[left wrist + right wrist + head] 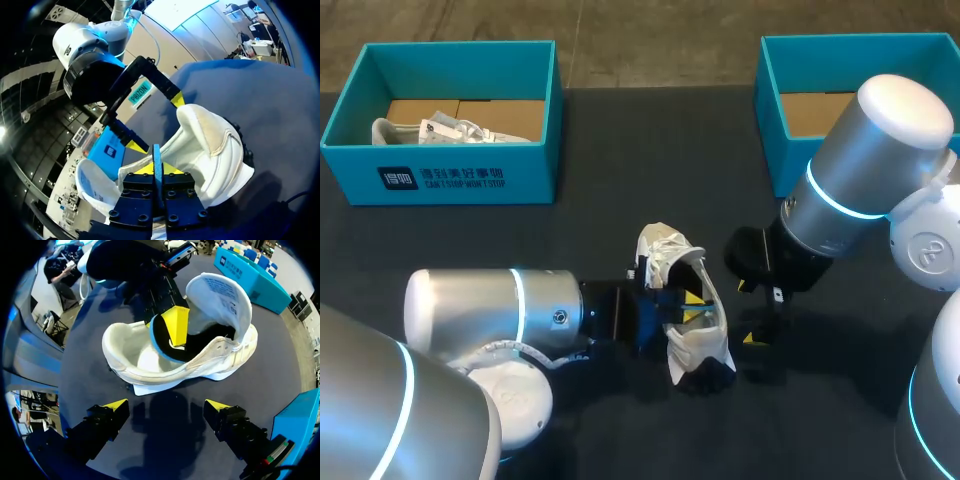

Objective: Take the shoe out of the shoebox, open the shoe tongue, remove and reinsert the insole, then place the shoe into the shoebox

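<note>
Dark tabletop (620, 160): teal shoebox (450, 175) at the far left corner with a second shoe (440, 130) inside, another teal box (775, 140) at the far right corner. White shoe (698, 340) is out of the boxes, mid-tabletop toward the near edge, its opening facing the right gripper (166, 405). Tongue (220, 295) is folded back. Left gripper (156, 169) is inside the shoe, clenched on the blue-edged insole (162, 342), which curls up out of the heel. Right gripper is released, nothing between the fingers, just beside the shoe, not touching.
</note>
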